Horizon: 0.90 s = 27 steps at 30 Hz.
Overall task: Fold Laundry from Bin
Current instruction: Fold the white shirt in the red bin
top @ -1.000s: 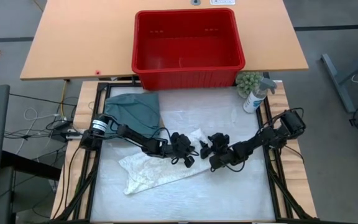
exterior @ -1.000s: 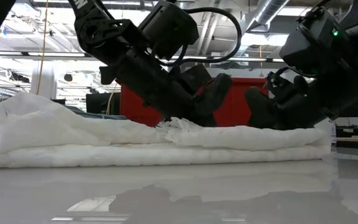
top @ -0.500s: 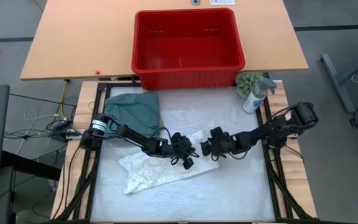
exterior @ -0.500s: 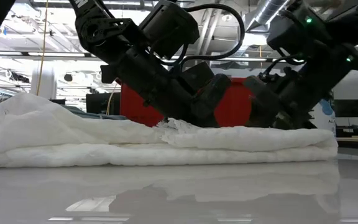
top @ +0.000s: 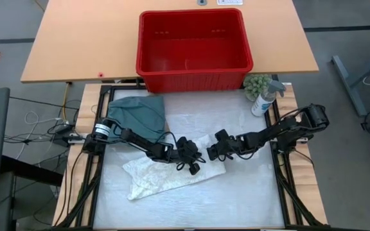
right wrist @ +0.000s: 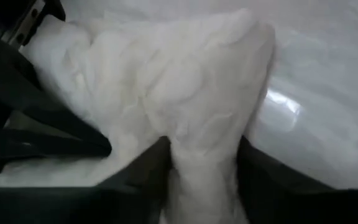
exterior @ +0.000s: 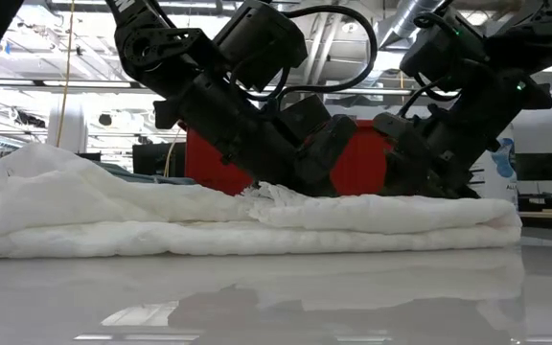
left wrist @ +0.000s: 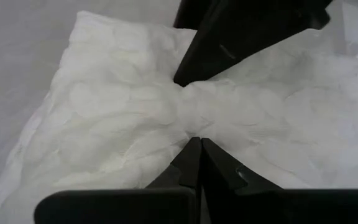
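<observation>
White quilted garment (top: 172,174) lies flat mid-tabletop (top: 236,205), short of the red bin (top: 193,48); teal garment (top: 137,112) sits at the tabletop's left, near the bin. Left end effector (top: 194,164) pressed together, pinching a gather of white cloth. Right end effector (top: 209,153) straddles the garment's right edge, fingers either side of a ridge, not clamped. Risk: both ends sit close; a shallow bite could slip, or the two could knock together. Since a second ago the right gripper has turned in place and narrowed; the left has stayed put.

I see a spray bottle (top: 263,99) just beside a small green plant (top: 256,84) at my table's (top: 191,202) far right corner.
</observation>
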Tool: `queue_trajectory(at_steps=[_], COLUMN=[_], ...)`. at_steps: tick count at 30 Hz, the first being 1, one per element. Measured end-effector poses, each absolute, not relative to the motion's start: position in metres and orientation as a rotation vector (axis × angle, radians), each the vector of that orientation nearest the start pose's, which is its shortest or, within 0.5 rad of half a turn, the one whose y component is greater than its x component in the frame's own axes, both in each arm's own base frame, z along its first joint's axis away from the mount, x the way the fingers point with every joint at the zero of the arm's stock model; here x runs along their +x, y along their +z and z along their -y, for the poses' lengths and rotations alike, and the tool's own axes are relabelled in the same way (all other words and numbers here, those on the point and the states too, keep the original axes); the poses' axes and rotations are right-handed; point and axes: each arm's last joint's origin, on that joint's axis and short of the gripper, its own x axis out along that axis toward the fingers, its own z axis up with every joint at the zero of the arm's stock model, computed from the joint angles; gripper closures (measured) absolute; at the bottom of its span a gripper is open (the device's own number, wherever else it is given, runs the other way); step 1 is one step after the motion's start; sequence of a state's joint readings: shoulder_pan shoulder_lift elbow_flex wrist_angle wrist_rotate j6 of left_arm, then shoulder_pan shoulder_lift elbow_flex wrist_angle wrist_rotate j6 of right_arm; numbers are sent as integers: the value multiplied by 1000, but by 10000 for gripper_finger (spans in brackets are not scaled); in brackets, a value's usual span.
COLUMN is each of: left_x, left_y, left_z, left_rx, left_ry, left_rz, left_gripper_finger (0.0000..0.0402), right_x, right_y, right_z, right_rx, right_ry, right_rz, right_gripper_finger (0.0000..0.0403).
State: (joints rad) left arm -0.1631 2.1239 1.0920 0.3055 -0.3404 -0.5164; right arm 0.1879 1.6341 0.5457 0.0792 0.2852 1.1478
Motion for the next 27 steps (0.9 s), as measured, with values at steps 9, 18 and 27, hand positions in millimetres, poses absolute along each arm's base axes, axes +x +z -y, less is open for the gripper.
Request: queue_trajectory(at_steps=[9,18,27], left_x=[401,359,303], left_y=[112,209,202], left_z=[57,53,82], left_rx=[-286,-272,-170], left_ry=[280,61,126], left_rz=[-615,-709,-787], left_gripper_finger=[401,402,402], right_x=[250,251,251], right_y=[100,100,100], right_z=[-41,-35,-35], right_rx=[864,879,874], right_ry=[-589,-586,-590], right_rz=[-827,-841,-838], right_gripper_finger=[343,343,343])
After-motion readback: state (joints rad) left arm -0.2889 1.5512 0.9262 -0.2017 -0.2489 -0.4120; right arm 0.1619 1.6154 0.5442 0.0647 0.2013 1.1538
